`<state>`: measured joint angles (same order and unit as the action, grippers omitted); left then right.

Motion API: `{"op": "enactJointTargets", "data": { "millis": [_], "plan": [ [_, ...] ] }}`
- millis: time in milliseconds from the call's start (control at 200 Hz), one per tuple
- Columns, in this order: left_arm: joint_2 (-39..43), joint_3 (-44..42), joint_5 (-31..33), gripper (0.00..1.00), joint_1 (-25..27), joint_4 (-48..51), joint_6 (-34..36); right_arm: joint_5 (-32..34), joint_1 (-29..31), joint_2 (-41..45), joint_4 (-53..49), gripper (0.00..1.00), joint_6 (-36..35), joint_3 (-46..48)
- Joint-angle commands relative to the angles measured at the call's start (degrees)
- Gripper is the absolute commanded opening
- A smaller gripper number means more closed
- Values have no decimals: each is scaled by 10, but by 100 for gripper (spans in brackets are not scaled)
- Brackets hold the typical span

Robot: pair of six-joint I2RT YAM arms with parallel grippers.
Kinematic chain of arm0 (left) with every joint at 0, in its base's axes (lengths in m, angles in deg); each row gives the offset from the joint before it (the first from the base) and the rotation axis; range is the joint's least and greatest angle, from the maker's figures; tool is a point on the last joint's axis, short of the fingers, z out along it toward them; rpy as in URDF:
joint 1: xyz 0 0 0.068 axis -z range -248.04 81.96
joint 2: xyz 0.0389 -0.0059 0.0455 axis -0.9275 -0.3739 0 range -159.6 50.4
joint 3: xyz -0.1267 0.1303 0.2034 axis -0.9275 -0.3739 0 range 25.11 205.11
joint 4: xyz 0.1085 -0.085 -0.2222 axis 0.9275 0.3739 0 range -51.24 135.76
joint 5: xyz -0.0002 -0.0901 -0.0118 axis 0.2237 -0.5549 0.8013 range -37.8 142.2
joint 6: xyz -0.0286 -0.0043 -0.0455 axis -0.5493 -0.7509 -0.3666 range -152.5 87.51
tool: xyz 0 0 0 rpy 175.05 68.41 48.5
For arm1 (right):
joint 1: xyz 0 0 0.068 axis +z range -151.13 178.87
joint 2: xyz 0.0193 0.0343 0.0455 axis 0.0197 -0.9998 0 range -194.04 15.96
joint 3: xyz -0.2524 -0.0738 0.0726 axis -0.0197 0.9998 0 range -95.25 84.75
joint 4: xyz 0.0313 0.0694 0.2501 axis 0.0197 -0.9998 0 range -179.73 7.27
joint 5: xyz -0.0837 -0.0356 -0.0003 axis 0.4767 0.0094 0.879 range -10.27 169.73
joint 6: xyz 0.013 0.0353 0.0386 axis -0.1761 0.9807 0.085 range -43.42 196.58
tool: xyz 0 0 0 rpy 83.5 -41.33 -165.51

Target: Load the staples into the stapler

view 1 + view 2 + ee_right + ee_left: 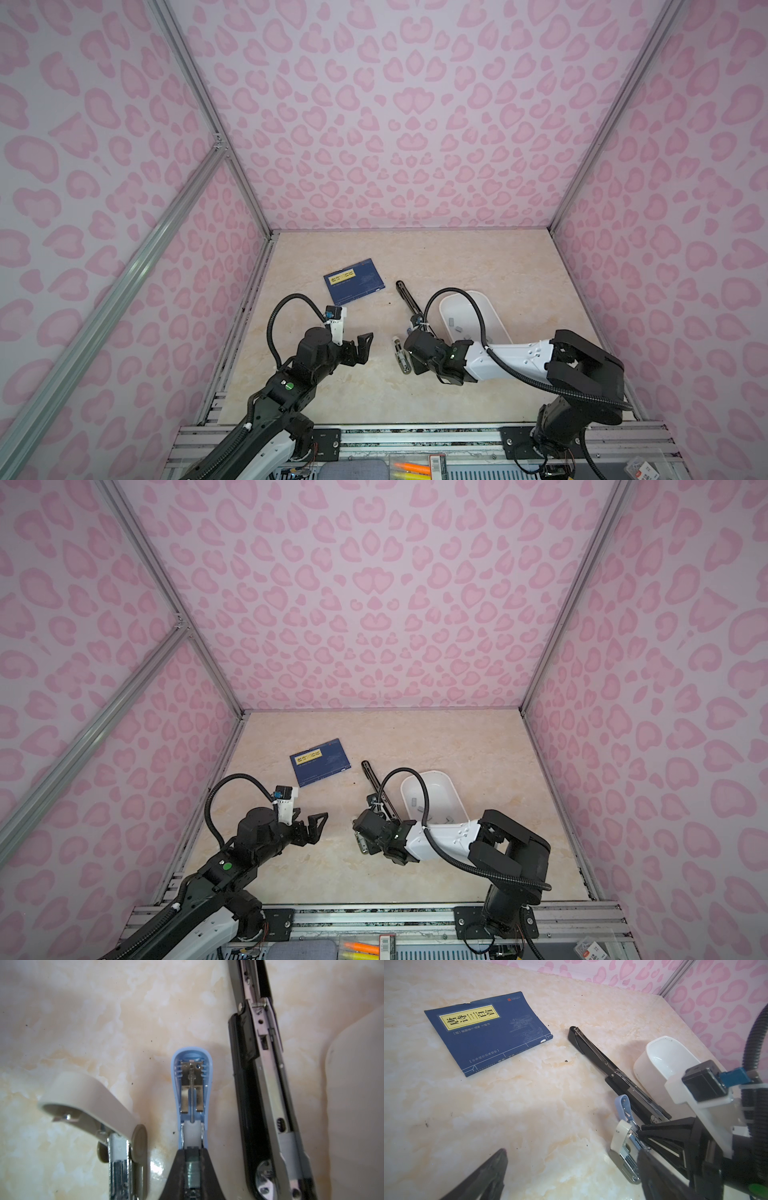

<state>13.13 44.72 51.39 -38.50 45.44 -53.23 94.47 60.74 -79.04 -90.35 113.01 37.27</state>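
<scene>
Staplers, three in all, lie opened side by side: white stapler [89, 1093], blue stapler [192, 1084], black stapler [268, 1084]. The right claw [192, 1159] is pinched tight on one staple strip [192, 1174] over the blue stapler's channel. More strips [459, 328] sit in one white tub [643, 1068], partly hidden by the right arm. The left claw [361, 347] gapes wide, empty, near one blue book [354, 281].

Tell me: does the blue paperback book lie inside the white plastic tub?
No: the blue paperback book lies flat on the marble-look tabletop, apart from the white plastic tub.
</scene>
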Motion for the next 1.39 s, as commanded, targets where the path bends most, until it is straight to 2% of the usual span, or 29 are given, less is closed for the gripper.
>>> {"op": "enactJointTargets", "data": {
  "millis": [0, 165, 985, 1250, 1390],
  "plan": [
    [0, -1, 4, 98, 1, -18, 4, -5, 3, 3, -11, 9, 9, 9],
    [0, -1, 4, 98, 1, -19, 4, -7, 7, 6, -17, 10, 12, 12],
    [-2, 0, 6, 99, 3, -20, 4, -2, 15, 31, -25, 28, 18, 25],
    [-2, 0, 8, 99, 4, -18, 4, 22, 14, 56, -37, 30, 8, 20],
    [1, -1, 8, 99, 4, -17, 3, 82, 7, 90, -105, 32, -21, -18]
  ]
}}
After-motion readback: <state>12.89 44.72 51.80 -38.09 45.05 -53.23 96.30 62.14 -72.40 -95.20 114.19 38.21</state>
